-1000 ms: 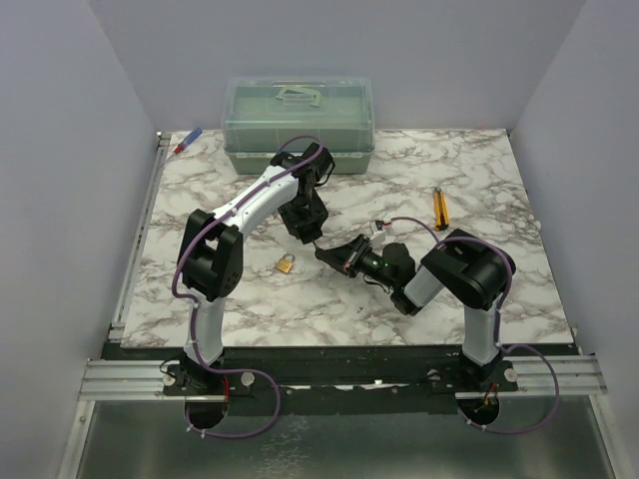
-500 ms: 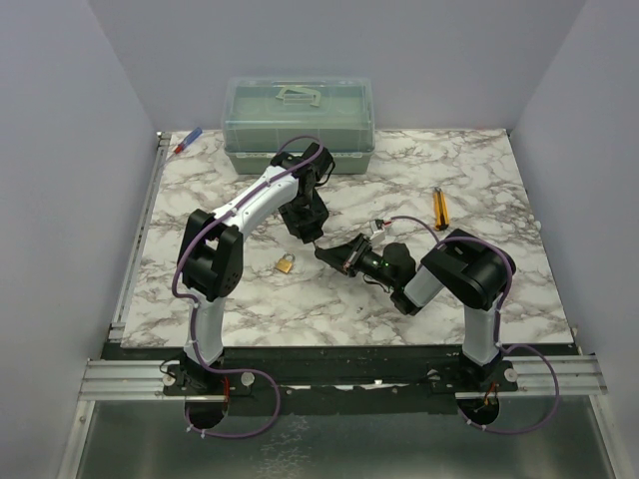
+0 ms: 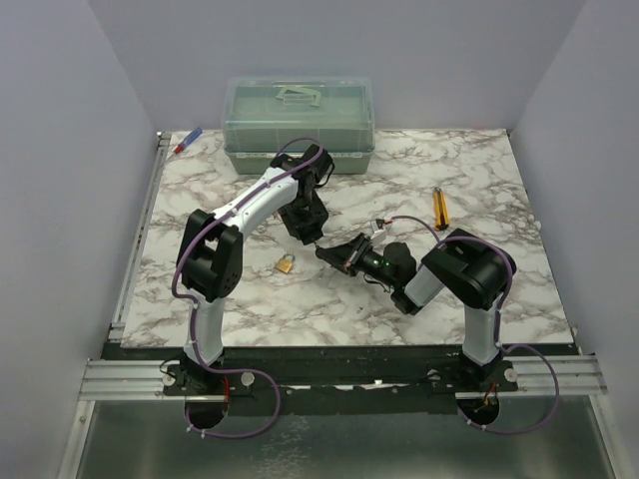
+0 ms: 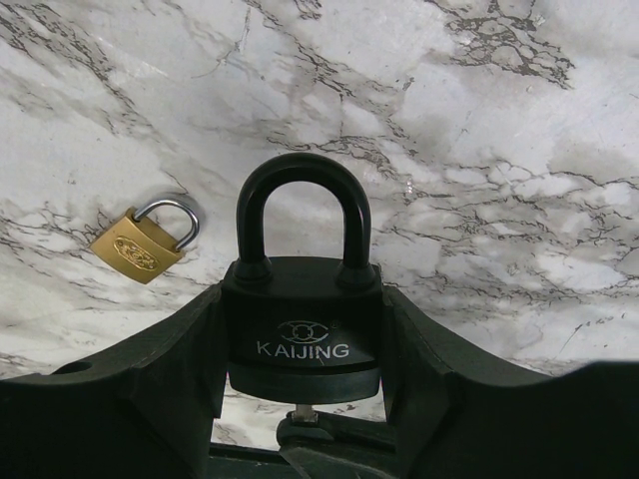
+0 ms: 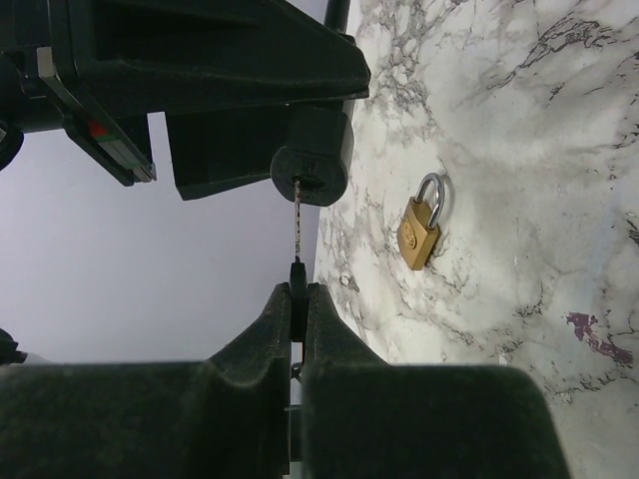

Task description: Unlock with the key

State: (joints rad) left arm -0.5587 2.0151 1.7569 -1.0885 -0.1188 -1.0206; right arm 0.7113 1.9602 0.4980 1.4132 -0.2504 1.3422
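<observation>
**Key Meets the Black Lock**

The left end effector pinches the black padlock by its sides and holds it above the tabletop. The right end effector is pressed tight on the round black head of the key. The key is in the air between the arms, its thin tip poking into the keyhole under the black padlock. A small brass padlock lies flat nearby.

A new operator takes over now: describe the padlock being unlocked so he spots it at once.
On the marble table, look in front of the green box, mid-table. The black padlock is clamped in the left tool, the key at its keyhole; its neighbour, the brass padlock, is smaller and lies loose.
</observation>
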